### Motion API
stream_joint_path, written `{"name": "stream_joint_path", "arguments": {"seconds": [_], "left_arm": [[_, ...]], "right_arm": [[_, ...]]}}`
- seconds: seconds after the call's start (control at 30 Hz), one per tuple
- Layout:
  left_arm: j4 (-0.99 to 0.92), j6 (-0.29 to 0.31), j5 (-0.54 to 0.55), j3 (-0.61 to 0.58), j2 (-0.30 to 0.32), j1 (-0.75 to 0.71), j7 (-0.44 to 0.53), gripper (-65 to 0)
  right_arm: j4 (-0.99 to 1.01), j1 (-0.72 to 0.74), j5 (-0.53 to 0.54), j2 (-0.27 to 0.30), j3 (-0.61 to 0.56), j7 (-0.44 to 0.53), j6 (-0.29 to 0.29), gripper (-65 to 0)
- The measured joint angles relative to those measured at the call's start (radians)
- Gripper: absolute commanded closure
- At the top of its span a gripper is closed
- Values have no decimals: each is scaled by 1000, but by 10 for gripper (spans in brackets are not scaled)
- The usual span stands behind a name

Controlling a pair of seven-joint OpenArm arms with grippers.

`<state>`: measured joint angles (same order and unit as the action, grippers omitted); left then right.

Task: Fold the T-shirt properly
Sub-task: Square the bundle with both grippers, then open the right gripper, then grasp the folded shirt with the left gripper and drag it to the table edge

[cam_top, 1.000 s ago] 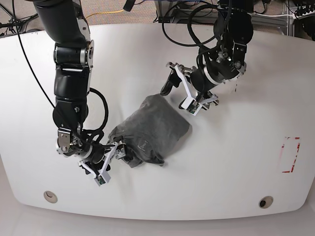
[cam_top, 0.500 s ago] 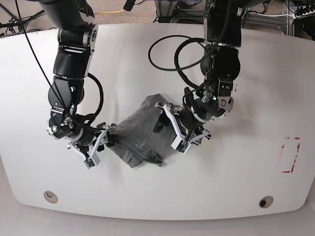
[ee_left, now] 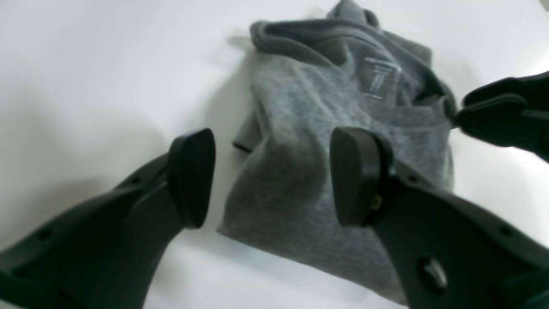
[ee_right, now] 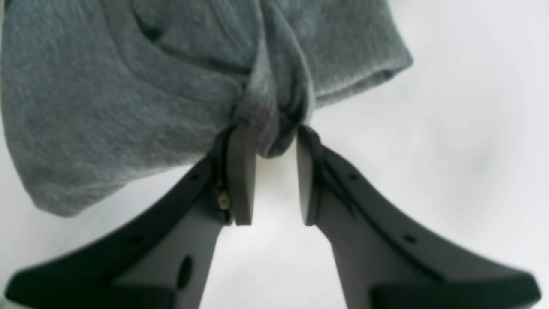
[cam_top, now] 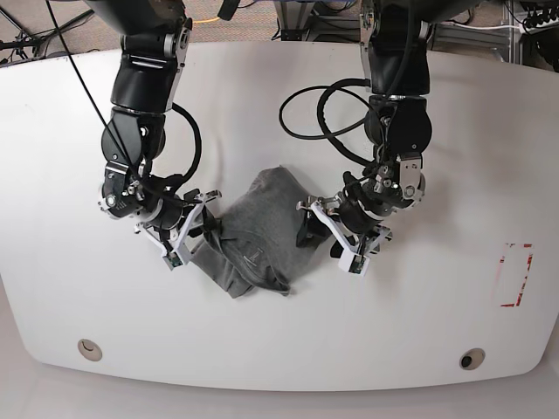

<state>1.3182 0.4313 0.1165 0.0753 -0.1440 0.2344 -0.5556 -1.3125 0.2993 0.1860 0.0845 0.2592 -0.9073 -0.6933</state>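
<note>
The grey T-shirt (cam_top: 262,218) lies as a crumpled bundle in the middle of the white table (cam_top: 437,323). My right gripper (cam_top: 197,232), on the left of the base view, is shut on a bunched fold at the shirt's left edge. The right wrist view shows the fold (ee_right: 270,107) pinched between the fingertips (ee_right: 240,141). My left gripper (cam_top: 328,234) is open at the shirt's right edge. In the left wrist view its fingers (ee_left: 191,176) straddle the near edge of the shirt (ee_left: 317,111), and the right gripper (ee_left: 506,116) shows dark beyond it.
A red-marked rectangle (cam_top: 515,275) is on the table at the right. Two round holes (cam_top: 88,349) (cam_top: 472,359) sit near the front edge. Black cables (cam_top: 306,113) loop off the arms above the table's back half.
My left gripper came down from the back to the shirt's right edge. My right gripper moved back open and then shut on the shirt's left edge, and the bundle shifted slightly.
</note>
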Motion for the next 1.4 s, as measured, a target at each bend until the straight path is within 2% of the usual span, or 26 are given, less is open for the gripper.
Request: {"name": "stream_joint_path", "arguments": {"seconds": [0.1, 0.27, 0.4, 0.53, 0.63, 0.73, 0.93, 1.1, 1.2, 1.3, 1.4], "left_arm": [[-47, -40, -3, 15, 0, -3, 19, -390], [-56, -45, -2, 13, 5, -11, 24, -390], [-23, -50, 3, -26, 2, -65, 28, -390], [50, -46, 9, -69, -2, -140, -67, -390], [154, -43, 11, -87, -6, -200, -124, -390], [254, -42, 34, -87, -6, -258, -142, -390], [415, -39, 53, -88, 18, -341, -159, -390], [541, -48, 52, -83, 37, -333, -189, -392], [551, -58, 35, -124, 37, -314, -193, -396], [535, -129, -10, -211, 34, -256, -204, -397], [466, -217, -54, -270, -3, -177, -182, -397]], "right_arm": [[82, 26, -2, 2, 1, 52, 1, -160], [269, 100, 0, 11, -6, 164, 0, -160], [424, 177, 2, 50, -3, 240, -6, -160], [523, 249, -10, 75, -4, 259, 5, -160], [528, 275, -3, 78, -4, 269, 5, -160], [527, 287, 1, 74, -5, 269, 5, -160], [490, 263, 0, 72, -5, 175, 5, -160], [266, 205, 0, 52, -1, 61, 5, -160], [132, 179, 10, 41, -2, 2, -5, -160], [42, 158, 16, 46, 2, -26, -6, -160], [-6, 131, 5, 51, 4, -63, -3, -160]]}}
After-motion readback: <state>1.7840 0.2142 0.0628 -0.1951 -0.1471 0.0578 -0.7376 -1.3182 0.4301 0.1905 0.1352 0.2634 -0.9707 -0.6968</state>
